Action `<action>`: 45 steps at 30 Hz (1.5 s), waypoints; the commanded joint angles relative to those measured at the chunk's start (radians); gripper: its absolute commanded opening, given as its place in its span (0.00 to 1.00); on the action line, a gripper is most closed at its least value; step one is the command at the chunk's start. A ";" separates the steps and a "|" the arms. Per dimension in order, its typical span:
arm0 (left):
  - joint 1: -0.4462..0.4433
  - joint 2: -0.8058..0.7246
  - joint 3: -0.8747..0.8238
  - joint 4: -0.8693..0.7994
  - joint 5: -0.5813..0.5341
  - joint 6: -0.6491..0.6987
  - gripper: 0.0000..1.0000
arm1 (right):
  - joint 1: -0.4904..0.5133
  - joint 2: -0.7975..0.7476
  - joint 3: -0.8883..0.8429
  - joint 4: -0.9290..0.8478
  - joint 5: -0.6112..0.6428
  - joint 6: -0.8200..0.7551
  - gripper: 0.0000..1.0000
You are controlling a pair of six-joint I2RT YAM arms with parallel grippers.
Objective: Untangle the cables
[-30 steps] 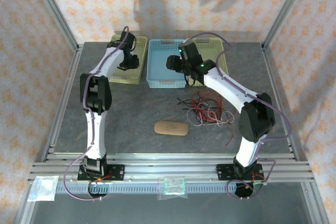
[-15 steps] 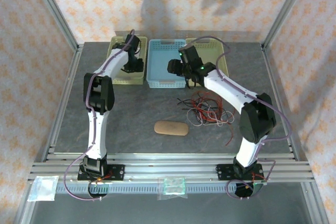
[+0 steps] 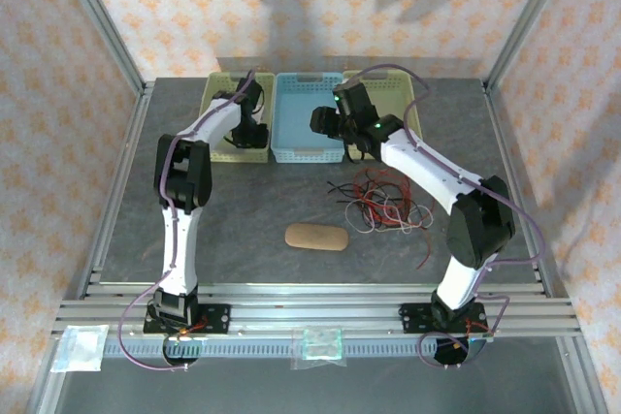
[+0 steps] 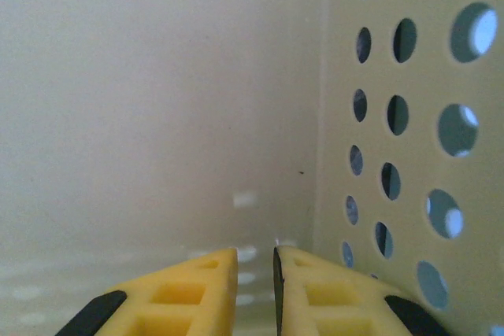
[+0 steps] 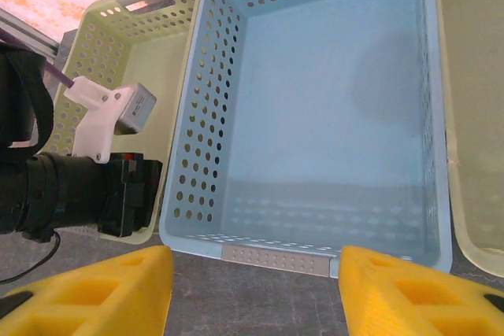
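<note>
Red, black and white cables (image 3: 383, 203) are lying tangled on the desk (image 3: 243, 210) while we are holding the left tool (image 4: 255, 253) closed in a yellow basket (image 4: 157, 76), the right tool (image 5: 253, 261) open.

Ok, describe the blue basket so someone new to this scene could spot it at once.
On the grey table, three perforated baskets stand in a row along the far edge. The blue basket is the middle one, between two pale yellow baskets; it alone is blue.

Left claw (image 4: 255, 256) nearly closed inside pale yellow perforated basket (image 4: 157, 76).
</note>
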 commanded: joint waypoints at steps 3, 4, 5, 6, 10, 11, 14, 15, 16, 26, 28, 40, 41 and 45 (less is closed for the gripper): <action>-0.016 -0.085 -0.050 0.023 0.025 0.017 0.23 | 0.000 -0.032 -0.018 0.007 0.012 0.013 0.58; -0.016 -0.089 -0.060 0.029 0.033 0.014 0.23 | 0.000 -0.033 -0.020 0.007 0.012 0.012 0.58; -0.017 -0.091 -0.065 0.033 0.039 0.012 0.24 | 0.001 -0.033 -0.022 0.007 0.013 0.013 0.58; -0.019 -0.093 -0.070 0.037 0.043 0.011 0.24 | 0.000 -0.033 -0.024 0.008 0.012 0.013 0.58; -0.020 -0.095 -0.071 0.043 0.019 -0.002 0.24 | 0.000 -0.038 -0.033 0.009 0.018 0.012 0.58; -0.019 -0.097 -0.068 0.045 0.002 -0.009 0.24 | 0.002 -0.043 -0.036 0.009 0.024 0.012 0.58; -0.020 -0.105 -0.047 0.033 -0.041 -0.034 0.25 | 0.000 -0.070 -0.057 0.017 0.057 0.011 0.58; -0.020 -0.109 -0.033 0.021 -0.055 -0.044 0.27 | 0.000 -0.086 -0.071 0.027 0.063 0.005 0.58; -0.020 -0.116 -0.023 0.014 -0.062 -0.050 0.28 | 0.001 -0.104 -0.087 0.040 0.058 -0.003 0.59; -0.058 -0.454 -0.286 0.158 -0.175 -0.134 0.36 | 0.008 -0.362 -0.374 0.142 0.064 0.046 0.60; -0.077 -0.545 -0.388 0.224 -0.172 -0.157 0.37 | 0.011 -0.404 -0.413 0.125 0.077 0.061 0.59; -0.387 -0.851 -0.797 0.526 -0.203 -0.398 0.56 | 0.013 -0.501 -0.527 -0.117 0.062 -0.008 0.73; -0.425 -0.853 -0.818 0.551 -0.208 -0.423 0.56 | 0.012 -0.503 -0.528 -0.143 0.069 -0.008 0.72; -0.543 -0.862 -0.879 0.640 -0.242 -0.516 0.62 | 0.014 -0.501 -0.530 -0.222 0.038 -0.001 0.65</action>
